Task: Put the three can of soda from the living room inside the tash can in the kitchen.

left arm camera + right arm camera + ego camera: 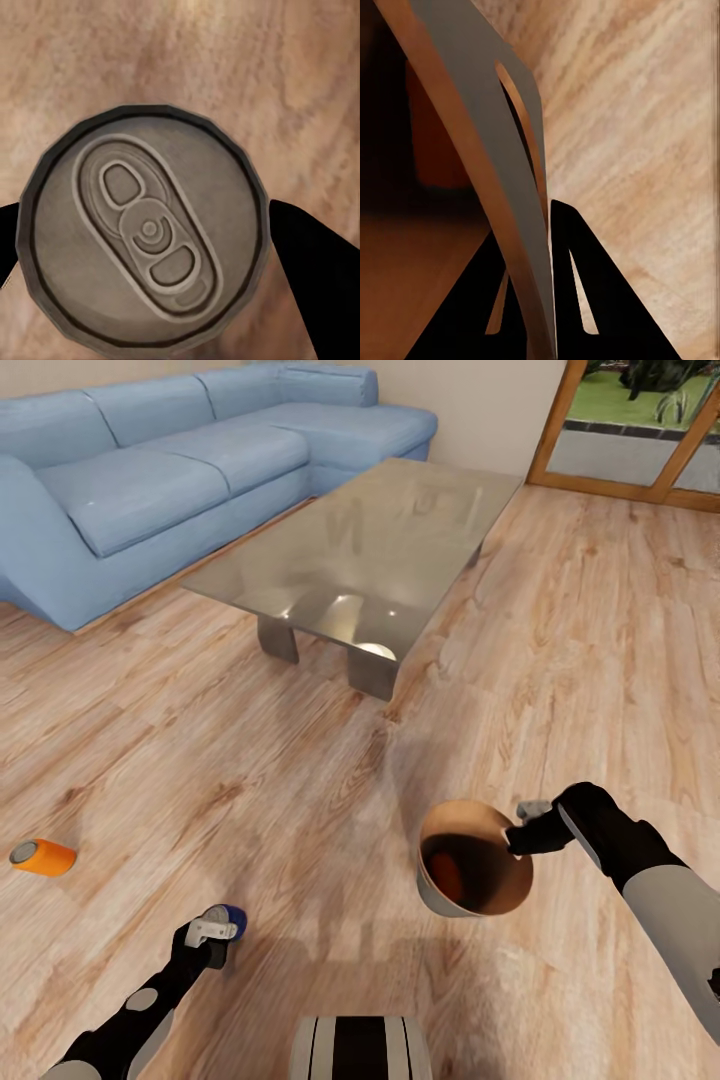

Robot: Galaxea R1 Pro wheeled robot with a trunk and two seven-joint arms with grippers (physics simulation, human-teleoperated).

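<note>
Your left gripper (222, 932) has its fingers (315, 292) spread about as wide as the blue soda can (230, 916) and closed against its sides. In the left wrist view the dark finger tips sit on either side of the can's round grey metal top (142, 231), with its oval pull-tab stamped in the middle, so the can stands end-on between them, with the wooden floor (560, 660) behind it.

Your right gripper (522, 832) has its fingers (577, 300) pinched nearly together on the rim of the trash can (430, 885). In the right wrist view the thin wall, grey outside and brown wood inside, runs straight between the two black fingers. The bin is a small round tapering shape, tilted so its mouth faces the head camera. A red soda can (446, 875) lies inside it, just past your right fingers.

An orange soda can (43, 856) lies on its side on the floor, well apart from your left fingers, out to their left.

Beyond both arms stand the low glass bench (380, 530) and the long blue sofa (150, 470).
</note>
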